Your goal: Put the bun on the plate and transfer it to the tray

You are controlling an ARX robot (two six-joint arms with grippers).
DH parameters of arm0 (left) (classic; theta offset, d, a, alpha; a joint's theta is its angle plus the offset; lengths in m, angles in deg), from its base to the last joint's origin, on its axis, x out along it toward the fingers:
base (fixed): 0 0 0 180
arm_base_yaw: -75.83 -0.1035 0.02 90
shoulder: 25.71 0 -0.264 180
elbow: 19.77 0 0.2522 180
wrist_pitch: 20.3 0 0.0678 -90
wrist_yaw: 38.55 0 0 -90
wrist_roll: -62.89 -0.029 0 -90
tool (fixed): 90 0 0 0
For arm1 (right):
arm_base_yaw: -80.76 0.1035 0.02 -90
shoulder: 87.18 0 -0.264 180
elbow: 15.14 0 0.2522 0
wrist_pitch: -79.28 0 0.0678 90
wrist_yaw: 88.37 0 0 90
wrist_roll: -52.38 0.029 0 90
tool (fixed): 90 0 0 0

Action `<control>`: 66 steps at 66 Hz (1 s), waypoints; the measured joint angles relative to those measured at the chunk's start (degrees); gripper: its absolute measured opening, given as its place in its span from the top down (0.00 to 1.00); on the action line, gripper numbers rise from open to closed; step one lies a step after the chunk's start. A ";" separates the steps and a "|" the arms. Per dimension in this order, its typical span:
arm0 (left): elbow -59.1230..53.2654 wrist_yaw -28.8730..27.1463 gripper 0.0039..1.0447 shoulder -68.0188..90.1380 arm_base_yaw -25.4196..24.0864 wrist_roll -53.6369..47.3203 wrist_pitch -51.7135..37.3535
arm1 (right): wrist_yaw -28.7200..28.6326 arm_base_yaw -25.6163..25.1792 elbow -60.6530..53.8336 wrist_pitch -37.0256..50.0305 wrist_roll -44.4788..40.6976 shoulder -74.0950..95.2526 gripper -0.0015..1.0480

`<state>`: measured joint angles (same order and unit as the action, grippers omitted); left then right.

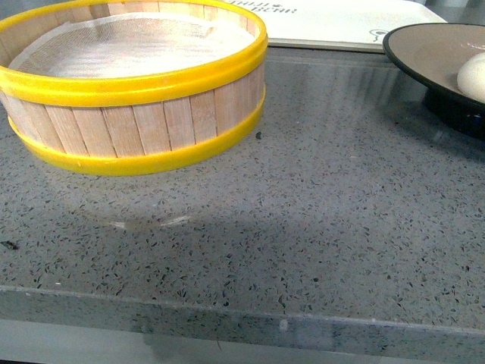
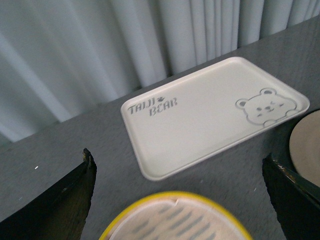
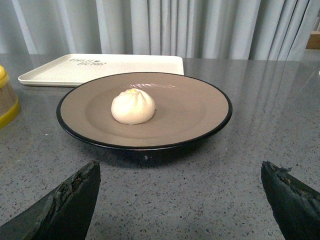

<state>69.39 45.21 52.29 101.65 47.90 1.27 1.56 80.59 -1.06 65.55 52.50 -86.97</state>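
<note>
A cream-white bun [image 3: 133, 107] sits in the middle of the tan plate [image 3: 190, 107] with a black rim; both also show at the right edge of the front view, the bun [image 1: 473, 76] on the plate [image 1: 424, 49]. Behind the plate lies the white tray [image 3: 100, 67], [image 1: 341, 21], [image 2: 210, 112], with nothing on it. My right gripper [image 3: 180, 200] is open, low over the counter just short of the plate's near rim. My left gripper [image 2: 185, 195] is open above the steamer basket, facing the tray. Neither gripper shows in the front view.
A wooden steamer basket [image 1: 136, 83] with yellow bands and a white liner stands at the left of the grey speckled counter [image 1: 303, 227]; its rim [image 2: 175, 215] lies under my left gripper. A grey curtain [image 3: 200, 27] hangs behind the counter. The counter's front edge runs along the bottom of the front view.
</note>
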 joint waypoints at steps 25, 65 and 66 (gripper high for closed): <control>-32.79 5.03 0.33 -28.02 -24.11 10.91 -16.76 | 0.04 0.00 0.00 0.00 0.00 0.00 0.09; -63.58 6.25 0.96 -45.94 -25.73 14.91 -27.39 | 0.02 0.00 0.00 0.00 0.00 0.00 0.09; -64.04 6.23 0.96 -46.38 -25.73 14.91 -27.43 | 0.02 0.00 0.00 0.00 0.00 0.00 0.09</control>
<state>5.35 51.44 5.91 75.93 62.81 -26.16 1.58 80.59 -1.06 65.55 52.50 -86.97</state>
